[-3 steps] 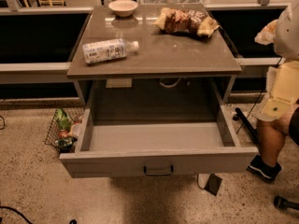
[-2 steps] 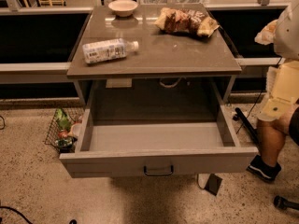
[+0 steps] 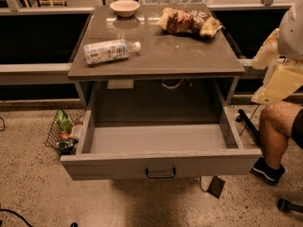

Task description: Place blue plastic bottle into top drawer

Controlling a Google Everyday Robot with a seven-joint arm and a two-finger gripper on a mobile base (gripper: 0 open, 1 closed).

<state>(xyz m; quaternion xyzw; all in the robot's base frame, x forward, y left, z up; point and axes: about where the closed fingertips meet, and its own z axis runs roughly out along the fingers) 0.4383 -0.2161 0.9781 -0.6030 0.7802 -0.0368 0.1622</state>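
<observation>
Nothing on the worktop has moved since a moment ago, so the blue plastic bottle lies exactly where it did, on its side near the left edge of the worktop, about midway between front and back. Its long axis runs nearly parallel to the front edge. The white cap points right and a touch toward the back, the base toward the left edge. It has a clear, pale body and a whitish label with dark print.

Below, the top drawer hangs pulled out, grey and shallow, with a flat front panel and a small dark bar handle at its centre.

A round beige bowl sits at the back left, and crinkled brown-yellow snack bags at the back right.

At the right edge a white-and-beige arm section shows. The gripper is in view, partly open and holding nothing.
</observation>
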